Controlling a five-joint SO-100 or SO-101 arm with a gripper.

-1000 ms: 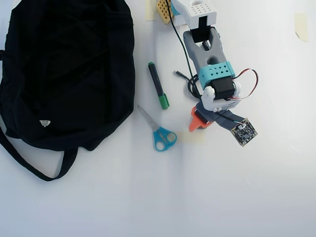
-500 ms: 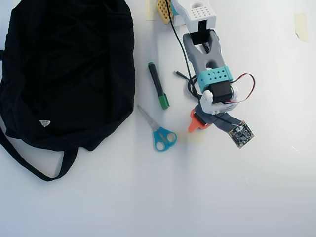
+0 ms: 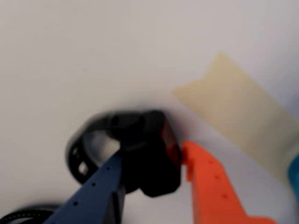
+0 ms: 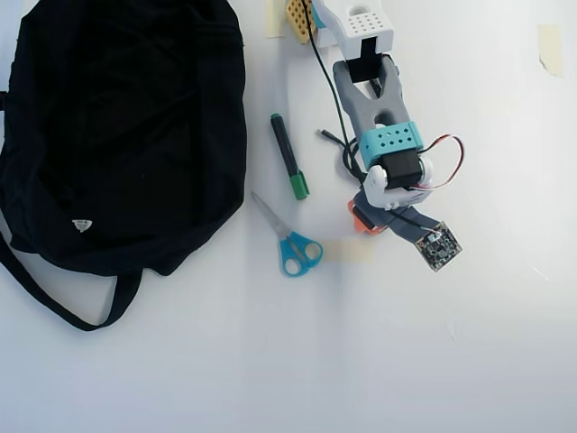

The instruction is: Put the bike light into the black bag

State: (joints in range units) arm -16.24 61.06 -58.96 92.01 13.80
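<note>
Your gripper (image 3: 152,163) looks clamped on the bike light (image 3: 156,154); squeeze firmly, lift straight, then swing toward the black bag (image 4: 117,126).

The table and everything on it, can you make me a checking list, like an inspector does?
Surface: white table, tape patches.
Job's things: bike light between the claw fingers, still on the table; black bag lies far left in the overhead view, strap trailing.
Clutter: green marker, blue-handled scissors between bag and arm.
Grippers: claw, blue and orange fingers either side of the light; whether it is squeezing is unclear.
Cables: black cable along the arm, red wire at the wrist.
Surroundings: nothing seen.
</note>
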